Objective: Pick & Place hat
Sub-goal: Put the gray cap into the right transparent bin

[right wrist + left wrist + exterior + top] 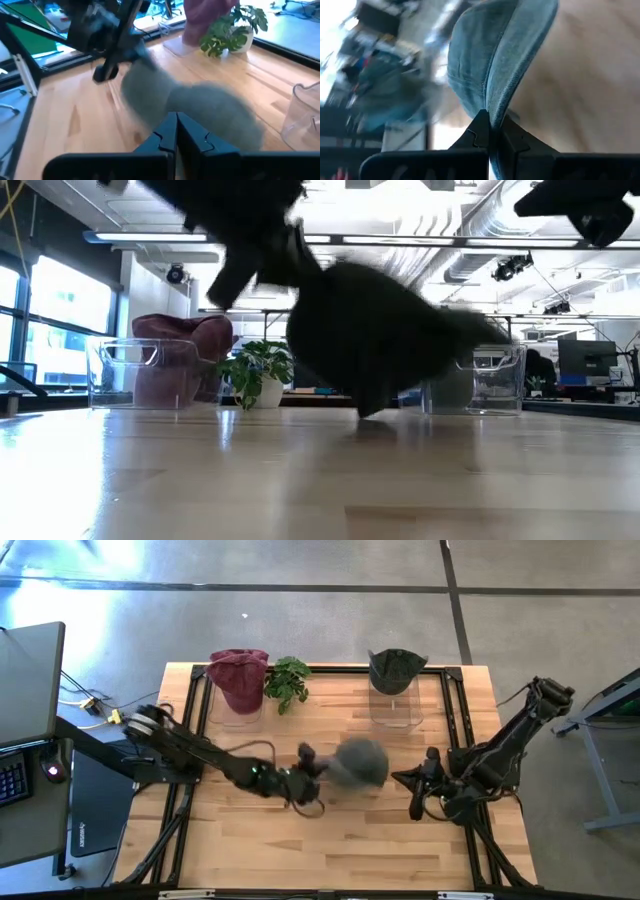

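Observation:
A grey hat [360, 762] is at the table's middle, blurred in the high and low views. My left gripper [308, 776] reaches in from the left and is shut on it. The hat takes up the middle of the left wrist view [480, 65] and shows as a dark shape in the low view [380, 330]. My right gripper [418, 787] waits shut and empty just right of the hat [200, 110], its fingers [176, 131] pointing at it. A maroon hat [238, 678] and a dark green hat [397, 668] each sit on a clear stand at the far side. My left gripper pinches the grey hat's brim edge [495, 112] between its two fingers. The fingers come from the table's left, slanting down. The hat stretches away from the fingers toward the right, raised off the table; whether its lowest part [370, 408] touches the wood, I cannot tell.
A small potted plant [288, 682] stands between the two clear stands [395, 710] at the far edge. Black frame rails [455, 710] run along the table's left and right sides. The near half of the wooden table [330, 850] is bare.

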